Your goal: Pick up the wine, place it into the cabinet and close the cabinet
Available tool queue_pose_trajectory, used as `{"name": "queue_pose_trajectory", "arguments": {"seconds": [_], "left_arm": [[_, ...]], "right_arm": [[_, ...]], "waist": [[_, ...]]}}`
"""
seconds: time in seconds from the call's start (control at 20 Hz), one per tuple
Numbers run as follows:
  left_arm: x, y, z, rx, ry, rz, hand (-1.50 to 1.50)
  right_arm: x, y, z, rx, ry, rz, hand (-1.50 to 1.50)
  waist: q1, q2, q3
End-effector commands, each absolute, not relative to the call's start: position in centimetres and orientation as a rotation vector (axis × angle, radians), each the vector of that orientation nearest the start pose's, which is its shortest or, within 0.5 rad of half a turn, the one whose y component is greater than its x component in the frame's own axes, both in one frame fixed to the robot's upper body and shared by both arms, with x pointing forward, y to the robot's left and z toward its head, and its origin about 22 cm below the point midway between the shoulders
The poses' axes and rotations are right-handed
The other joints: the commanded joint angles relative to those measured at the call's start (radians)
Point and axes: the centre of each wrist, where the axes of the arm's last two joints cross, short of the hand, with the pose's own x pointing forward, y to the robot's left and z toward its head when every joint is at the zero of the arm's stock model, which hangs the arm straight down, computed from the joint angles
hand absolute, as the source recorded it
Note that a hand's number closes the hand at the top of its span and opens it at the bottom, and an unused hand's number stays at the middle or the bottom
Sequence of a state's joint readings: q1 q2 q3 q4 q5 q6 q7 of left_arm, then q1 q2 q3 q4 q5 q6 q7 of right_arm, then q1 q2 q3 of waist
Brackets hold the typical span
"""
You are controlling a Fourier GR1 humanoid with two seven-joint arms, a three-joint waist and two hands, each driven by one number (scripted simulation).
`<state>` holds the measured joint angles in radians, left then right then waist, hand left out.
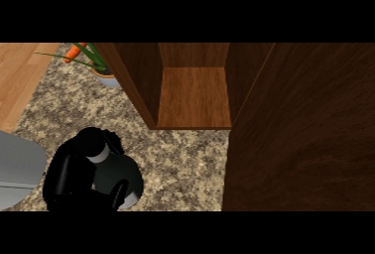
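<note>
The counter [187, 154] is of speckled brown and beige stone, and at its far left a strip of light wood shows. The open cabinet [194, 96] of dark wood stands up and to the right of the left hand [73, 176], its shelf bare, and its door [300, 134] hangs open well to the right. A potted plant [99, 64] sits straight beyond the hand. The hand has its black fingers curled around the wine [113, 173], a dark bottle mostly hidden in the grasp
</note>
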<state>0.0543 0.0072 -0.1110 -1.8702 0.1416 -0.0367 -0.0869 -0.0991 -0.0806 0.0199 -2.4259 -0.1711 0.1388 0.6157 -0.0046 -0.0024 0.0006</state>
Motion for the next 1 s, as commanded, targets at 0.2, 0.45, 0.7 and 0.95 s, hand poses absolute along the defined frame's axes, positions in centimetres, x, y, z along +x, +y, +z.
{"name": "queue_pose_trajectory", "arguments": {"seconds": [0.2, 0.45, 0.7, 0.95], "left_arm": [[21.4, 14.5, 10.5, -0.347, -1.898, 0.016, 1.5], [23.3, 11.4, 12.2, -0.357, -1.901, 0.03, 1.5], [25.1, 10.4, 13.4, -0.319, -1.899, 0.026, 1.5], [25.4, 7.3, 12.4, -0.254, -1.938, 0.03, 1.5]], "right_arm": [[12.9, -23.3, 20.9, 0.253, -1.938, 0.282, -1.5], [14.2, -22.4, 20.5, 0.241, -1.915, 0.238, -1.5], [14.9, -23.2, 21.0, 0.259, -1.919, 0.26, -1.5], [14.4, -22.2, 19.5, 0.266, -1.918, 0.281, -1.5]], "waist": [[-0.012, -0.002, 0.001], [-0.006, 0.001, 0.0], [-0.002, 0.001, 0.0], [-0.005, 0.002, 0.0]]}}
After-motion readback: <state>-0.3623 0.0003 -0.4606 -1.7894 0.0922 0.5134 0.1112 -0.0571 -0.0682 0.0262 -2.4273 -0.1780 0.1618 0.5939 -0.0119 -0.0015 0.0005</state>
